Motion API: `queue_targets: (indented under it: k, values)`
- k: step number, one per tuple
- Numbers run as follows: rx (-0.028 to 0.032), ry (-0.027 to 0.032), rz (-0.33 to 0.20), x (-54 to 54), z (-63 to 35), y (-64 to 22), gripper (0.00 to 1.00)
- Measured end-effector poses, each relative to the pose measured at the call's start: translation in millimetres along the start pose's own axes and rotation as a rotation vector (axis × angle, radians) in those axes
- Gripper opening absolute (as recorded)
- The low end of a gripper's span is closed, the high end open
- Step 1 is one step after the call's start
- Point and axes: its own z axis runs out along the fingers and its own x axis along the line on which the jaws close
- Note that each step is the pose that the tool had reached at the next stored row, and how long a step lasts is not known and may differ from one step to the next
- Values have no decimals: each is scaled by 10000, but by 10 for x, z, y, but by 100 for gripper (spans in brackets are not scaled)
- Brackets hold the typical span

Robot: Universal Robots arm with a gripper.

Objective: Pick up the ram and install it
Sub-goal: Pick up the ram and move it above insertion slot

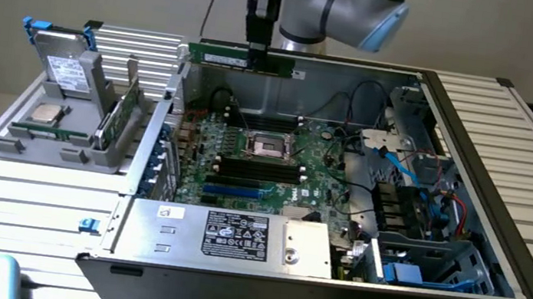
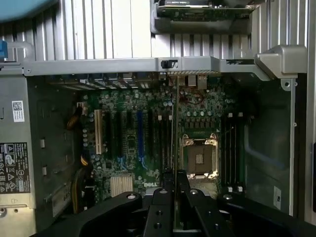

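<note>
The ram (image 1: 219,57), a thin green stick, hangs level above the back wall of the open computer case (image 1: 511,174). My gripper (image 1: 256,57) points straight down and is shut on the stick near its middle. In the wrist view the ram (image 2: 174,128) shows edge-on as a thin line between my black fingers (image 2: 160,207), high over the motherboard (image 2: 128,143). The black memory slots (image 1: 258,168) lie on both sides of the CPU socket (image 1: 269,146), well below the stick. In the wrist view the memory slots (image 2: 232,148) sit beside the CPU socket (image 2: 200,158).
A grey parts stand (image 1: 63,123) at the exterior view's left holds a drive, a chip and a green card. The power supply (image 1: 234,238) fills the case's near side. Cables and a drive cage (image 1: 424,209) crowd the exterior view's right of the case.
</note>
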Motion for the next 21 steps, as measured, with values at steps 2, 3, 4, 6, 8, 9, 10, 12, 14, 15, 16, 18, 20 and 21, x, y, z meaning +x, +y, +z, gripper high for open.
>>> queue_targets:
  k: [2, 3, 4, 6, 8, 9, 10, 12, 14, 15, 16, 18, 20, 21]
  values:
    - [3, 45, 2, -22, 13, -91, 15]
    - [3, 64, 2, -43, 21, -133, 15]
    - [3, 84, 2, -68, 28, -168, 15]
    - [16, 115, 2, -128, 36, -224, 15]
    - [58, 128, 4, -182, 42, -256, 15]
    - [86, 127, 2, -199, 45, -270, 15]
    - [129, 127, 2, -206, 47, -274, 15]
    - [186, 124, -1, -207, 52, -283, 15]
    - [191, 123, 0, -210, 56, -293, 15]
    - [190, 125, 0, -216, 57, -298, 15]
    - [193, 124, 2, -232, 60, -300, 15]
    - [201, 124, 0, -258, 65, -301, 15]
    - [202, 124, -1, -258, 65, -301, 15]
    - [202, 123, -1, -258, 65, -301, 15]
